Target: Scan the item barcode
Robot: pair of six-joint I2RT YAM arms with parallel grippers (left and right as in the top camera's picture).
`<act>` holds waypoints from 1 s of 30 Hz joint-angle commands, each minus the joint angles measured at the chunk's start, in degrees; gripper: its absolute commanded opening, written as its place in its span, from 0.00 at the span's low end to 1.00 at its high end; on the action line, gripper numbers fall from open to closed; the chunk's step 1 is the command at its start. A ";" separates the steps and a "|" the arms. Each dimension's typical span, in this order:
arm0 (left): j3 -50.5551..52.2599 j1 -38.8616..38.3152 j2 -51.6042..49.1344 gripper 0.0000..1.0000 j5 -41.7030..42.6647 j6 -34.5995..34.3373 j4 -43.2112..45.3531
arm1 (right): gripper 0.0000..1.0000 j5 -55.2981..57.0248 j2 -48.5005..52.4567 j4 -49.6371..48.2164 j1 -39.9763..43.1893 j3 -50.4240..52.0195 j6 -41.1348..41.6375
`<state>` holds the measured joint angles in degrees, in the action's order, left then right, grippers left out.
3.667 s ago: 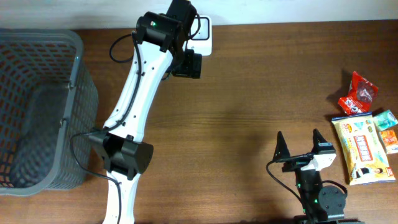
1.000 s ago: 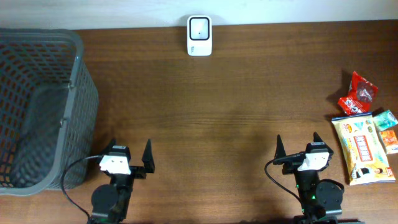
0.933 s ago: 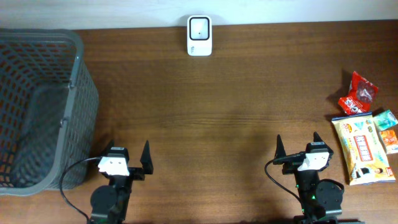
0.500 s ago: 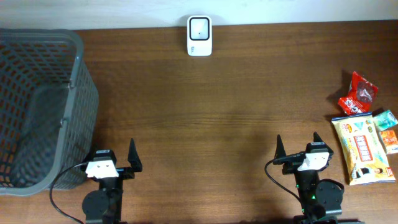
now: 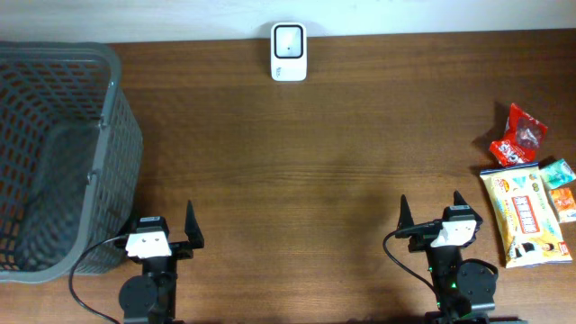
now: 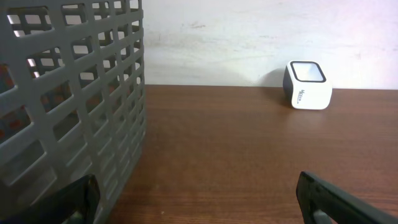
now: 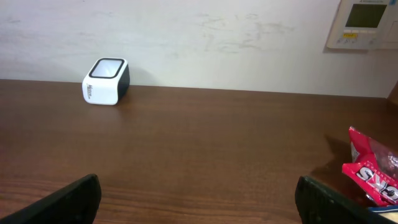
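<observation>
left tool [image 5: 163, 225] and right tool [image 5: 429, 211] gape (scanner [image 5: 289, 40] well beyond).

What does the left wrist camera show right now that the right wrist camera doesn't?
Only the left wrist view shows the grey basket, which fills its left side. Only the right wrist view shows the red snack packet at its right edge and a control panel on the wall. Both show the white scanner standing at the far edge of the wooden table, close to that wall.
</observation>
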<state>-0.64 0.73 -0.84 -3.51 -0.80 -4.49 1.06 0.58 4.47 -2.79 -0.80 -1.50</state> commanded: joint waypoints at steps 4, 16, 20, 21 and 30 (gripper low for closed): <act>0.17 0.17 0.57 0.99 -0.02 4.35 -0.31 | 0.99 0.26 -0.37 0.22 -0.15 0.48 0.44; 0.15 0.20 0.55 0.99 0.28 4.35 -0.13 | 0.98 0.28 -0.37 0.22 -0.15 0.48 0.44; 0.15 0.20 0.55 0.99 0.28 4.35 -0.13 | 0.99 0.26 -0.39 0.22 -0.15 0.48 0.46; 0.15 0.20 0.55 0.99 0.28 4.35 -0.13 | 0.98 0.26 -0.37 0.22 -0.15 0.48 0.46; 0.15 0.20 0.55 0.99 0.28 4.35 -0.13 | 0.99 0.26 -0.37 0.20 -0.15 0.48 0.44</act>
<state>-0.64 0.73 -0.84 -3.40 2.61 -4.45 1.06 0.58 4.45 -2.79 -0.80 -1.48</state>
